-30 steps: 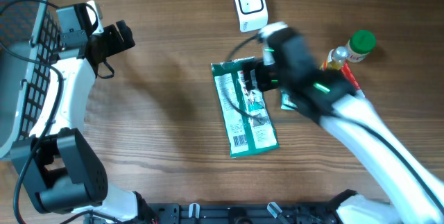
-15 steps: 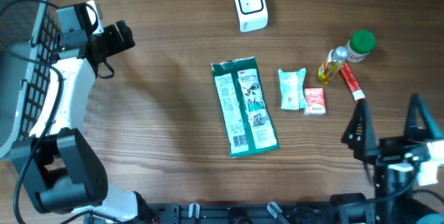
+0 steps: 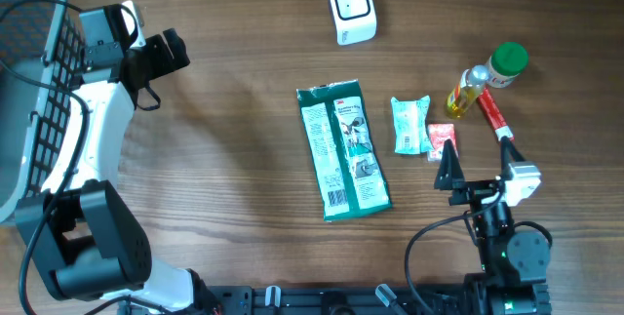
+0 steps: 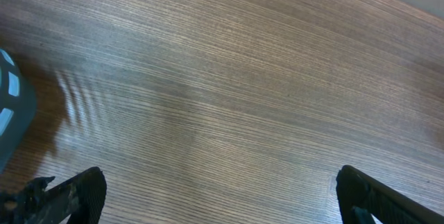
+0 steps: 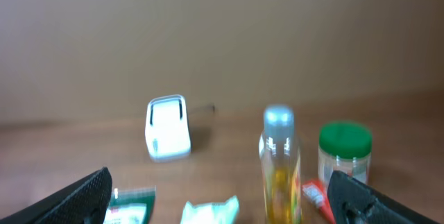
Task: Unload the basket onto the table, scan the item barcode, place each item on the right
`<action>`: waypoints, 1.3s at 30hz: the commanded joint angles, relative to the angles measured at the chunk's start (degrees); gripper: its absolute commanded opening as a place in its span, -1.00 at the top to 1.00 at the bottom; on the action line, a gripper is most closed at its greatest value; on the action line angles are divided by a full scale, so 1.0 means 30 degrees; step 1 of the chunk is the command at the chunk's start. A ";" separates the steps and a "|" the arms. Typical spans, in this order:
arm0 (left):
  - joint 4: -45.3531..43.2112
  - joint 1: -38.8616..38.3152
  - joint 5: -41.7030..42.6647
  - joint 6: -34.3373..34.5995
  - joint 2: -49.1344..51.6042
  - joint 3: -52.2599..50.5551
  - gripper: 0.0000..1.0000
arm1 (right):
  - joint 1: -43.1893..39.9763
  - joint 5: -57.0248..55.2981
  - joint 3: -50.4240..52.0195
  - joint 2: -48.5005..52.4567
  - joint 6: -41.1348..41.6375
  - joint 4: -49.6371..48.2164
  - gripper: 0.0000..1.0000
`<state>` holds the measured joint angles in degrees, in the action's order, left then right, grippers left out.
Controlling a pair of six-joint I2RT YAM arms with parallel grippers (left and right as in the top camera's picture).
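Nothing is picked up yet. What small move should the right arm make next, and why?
Probably ease the right gripper forward toward the pink packet, the item nearest ahead of it. Its jaws stand open and empty, and nothing has been brought to the scanner yet.

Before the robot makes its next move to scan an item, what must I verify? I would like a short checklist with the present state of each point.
1. Right gripper open and holding nothing: ok.
2. Left gripper open and holding nothing, only bare table under it: ok.
3. Scanner uncovered, nothing lying against it: ok.
4. Big green packet lying flat and apart from the other items: ok.
5. Barcode on the big green packet facing up: cannot tell, the print is too small.
6. Small green packet separate from the pink packet: not ok, they seem to lie edge to edge.
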<state>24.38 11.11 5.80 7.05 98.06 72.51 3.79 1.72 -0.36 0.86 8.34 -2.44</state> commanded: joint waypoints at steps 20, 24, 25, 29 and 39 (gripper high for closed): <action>0.4313 -0.1078 -0.0044 -0.0350 -1.1715 0.0160 -1.00 | -0.0109 0.0321 0.0015 0.0109 0.0248 0.0780 -0.99; 0.4291 -0.1115 -0.0051 -0.0350 -1.7078 0.0073 -1.00 | -0.0109 0.0321 0.0015 0.0102 0.0248 0.0780 -0.99; 0.4335 -0.1115 -0.0044 -0.0350 -1.8265 -0.0211 -1.00 | -0.0109 0.0321 0.0015 0.0102 0.0240 0.0780 -0.99; 0.4466 -0.1115 0.0393 -0.0197 -2.4145 -0.4051 -1.00 | -0.0109 0.0321 0.0015 0.0102 0.0240 0.0780 -0.99; -1.2203 -0.3861 0.0678 -0.0058 -3.2618 -1.8280 -1.00 | -0.0109 0.0321 0.0015 0.0109 0.0233 0.0780 -0.99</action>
<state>-4.43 0.73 7.33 6.72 1.10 24.82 3.79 1.74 -0.36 1.43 8.32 0.05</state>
